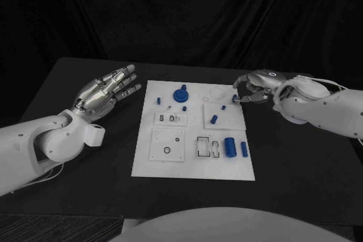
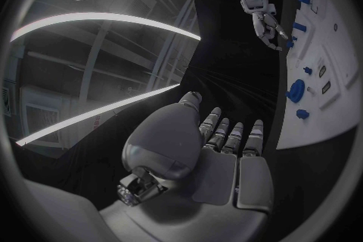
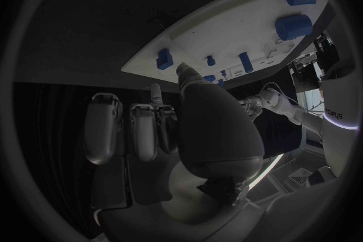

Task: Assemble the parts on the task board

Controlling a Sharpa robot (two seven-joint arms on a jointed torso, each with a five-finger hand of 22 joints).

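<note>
My right hand hovers at the task board's far right corner, fingers curled by a small blue peg, though I can't tell if they pinch it; it looks light, rigid, slippery, so I'd take its sides, left hand spread empty

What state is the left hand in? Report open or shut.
Open. The left hand hovers beside the task board with its fingers spread apart, holding nothing; the left wrist view shows the same.
</note>
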